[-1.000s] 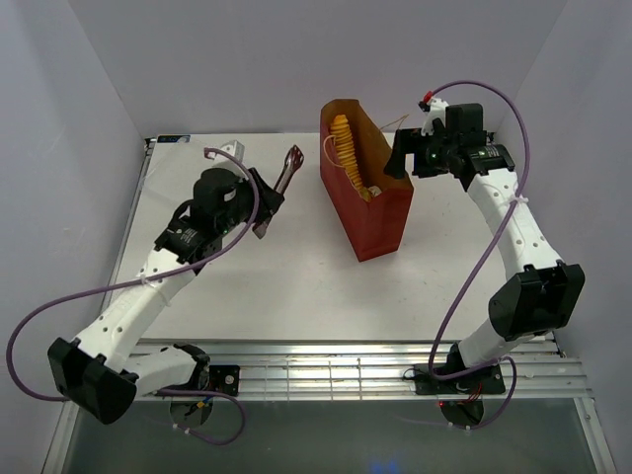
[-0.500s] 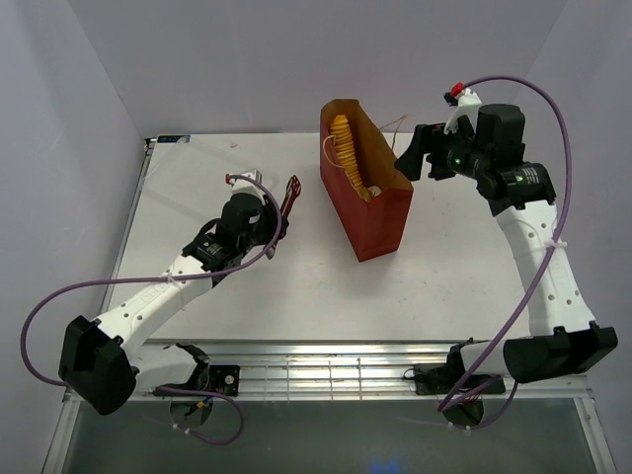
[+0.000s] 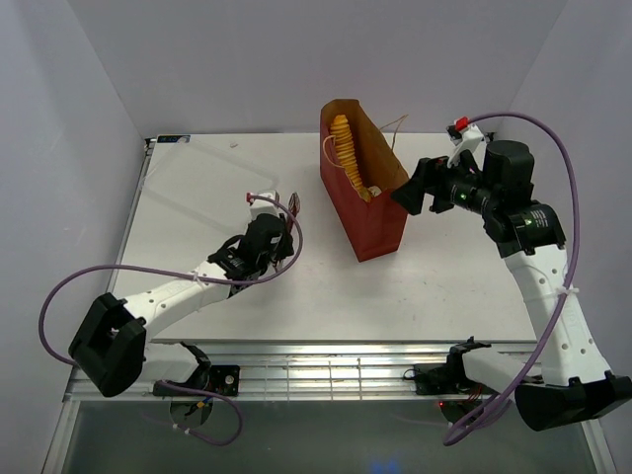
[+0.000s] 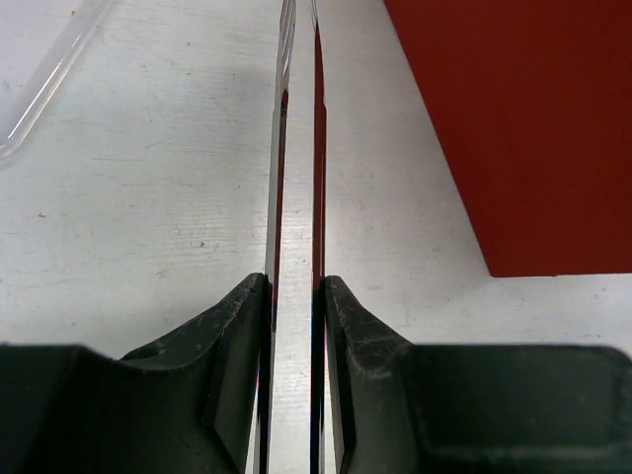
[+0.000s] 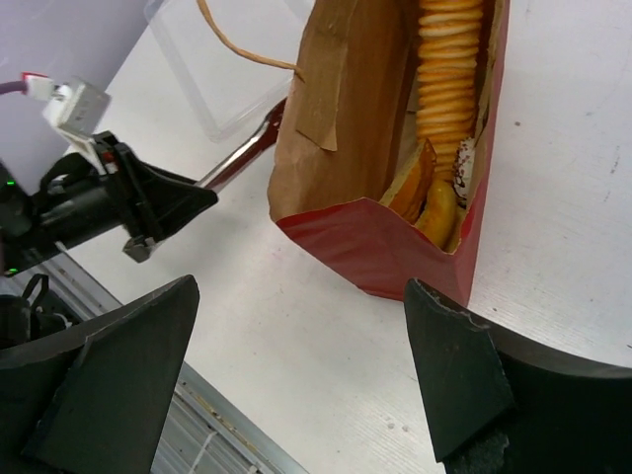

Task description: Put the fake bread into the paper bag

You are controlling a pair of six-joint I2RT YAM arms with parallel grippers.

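Between the jaws of the left gripper [image 4: 294, 296] sit the metal tongs [image 4: 295, 148], pinched tight and running straight ahead over the table [image 4: 148, 197]. The paper bag [image 4: 513, 128] stands ahead of those jaws, to their right. Just ahead of the right gripper [image 5: 296, 316], whose jaws are spread wide and empty, the bag's open mouth shows the fake bread [image 5: 434, 202] inside, the long ridged loaf [image 5: 449, 69] above smaller pieces.

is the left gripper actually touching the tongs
Touching. The left wrist view shows both fingers of the left gripper pressed against the outer sides of the metal tongs, with no gap on either side.
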